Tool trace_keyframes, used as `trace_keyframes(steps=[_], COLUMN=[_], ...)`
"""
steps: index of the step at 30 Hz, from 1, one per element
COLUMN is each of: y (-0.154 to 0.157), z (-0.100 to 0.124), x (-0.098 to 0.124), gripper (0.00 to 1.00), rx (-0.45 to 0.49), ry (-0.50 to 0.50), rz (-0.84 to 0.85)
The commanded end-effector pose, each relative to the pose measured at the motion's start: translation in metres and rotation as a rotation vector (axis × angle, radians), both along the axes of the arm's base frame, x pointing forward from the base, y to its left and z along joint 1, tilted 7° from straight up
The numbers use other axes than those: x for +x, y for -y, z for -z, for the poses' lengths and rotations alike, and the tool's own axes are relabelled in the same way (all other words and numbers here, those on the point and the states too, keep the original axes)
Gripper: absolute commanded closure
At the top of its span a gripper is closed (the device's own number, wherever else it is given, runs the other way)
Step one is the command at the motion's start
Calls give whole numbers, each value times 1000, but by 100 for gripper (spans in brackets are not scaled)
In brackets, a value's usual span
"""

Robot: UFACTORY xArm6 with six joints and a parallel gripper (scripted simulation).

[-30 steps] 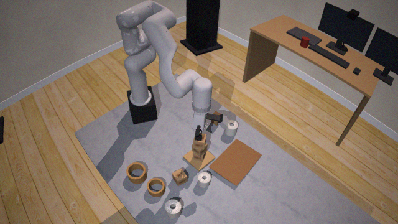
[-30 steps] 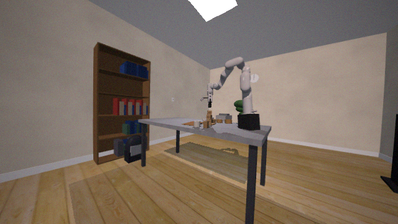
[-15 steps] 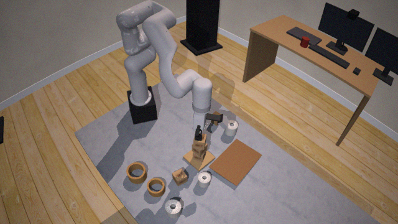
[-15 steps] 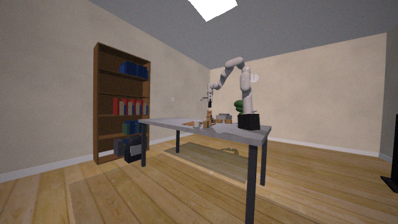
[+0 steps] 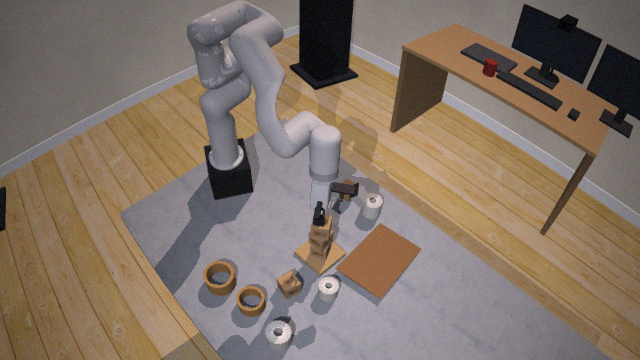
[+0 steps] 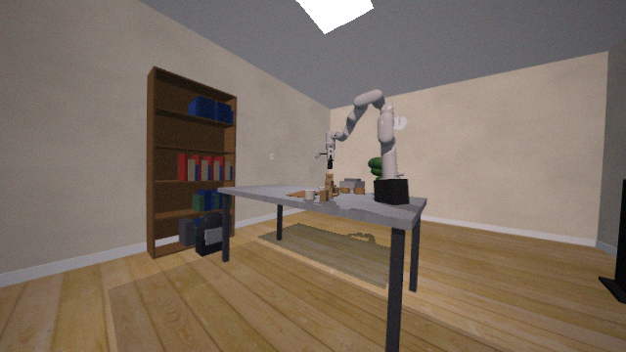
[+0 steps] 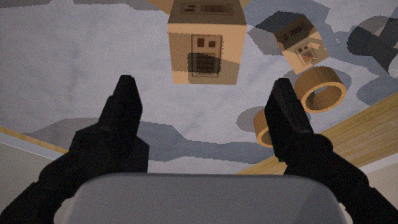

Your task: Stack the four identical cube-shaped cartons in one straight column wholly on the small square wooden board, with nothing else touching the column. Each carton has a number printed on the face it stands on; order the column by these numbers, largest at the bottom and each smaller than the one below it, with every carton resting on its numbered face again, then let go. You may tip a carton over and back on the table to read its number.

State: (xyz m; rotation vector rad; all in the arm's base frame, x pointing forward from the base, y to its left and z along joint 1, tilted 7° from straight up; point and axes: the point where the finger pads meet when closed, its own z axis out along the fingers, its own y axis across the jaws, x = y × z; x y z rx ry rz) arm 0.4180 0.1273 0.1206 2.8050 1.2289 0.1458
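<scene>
The fingers of the gripper (image 5: 319,214) (image 6: 330,165) (image 7: 205,80) are spread wide and released, held above the carton column (image 5: 320,236) (image 6: 329,182) (image 7: 207,55). The column is seen standing on the square wooden board (image 5: 304,254), its levels turned slightly against one another; its printed numbers can't be made out. One loose carton (image 5: 289,285) (image 6: 336,191) (image 7: 303,49) is found near the board, well apart from the column. Another carton (image 5: 346,196) (image 6: 324,196), partly hidden from above, is placed near a white roll (image 5: 371,208) (image 6: 309,195). Beside the board, a flat brown panel (image 5: 378,260) (image 6: 297,195) is laid.

no clear change in the arm (image 5: 268,65) (image 6: 386,128), carton column (image 5: 321,241) (image 6: 329,182) without visible shift
</scene>
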Motion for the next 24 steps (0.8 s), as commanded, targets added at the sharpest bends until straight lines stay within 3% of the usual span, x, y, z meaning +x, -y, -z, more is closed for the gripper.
trace_keyframes(steps=[1,12,24], y=[0,11,123], z=[-2,-4,-27], x=[1,8,56], gripper=[0,0,0], rx=[1,-7,-74], ry=[4,2,-14], rz=[0,-62,-583])
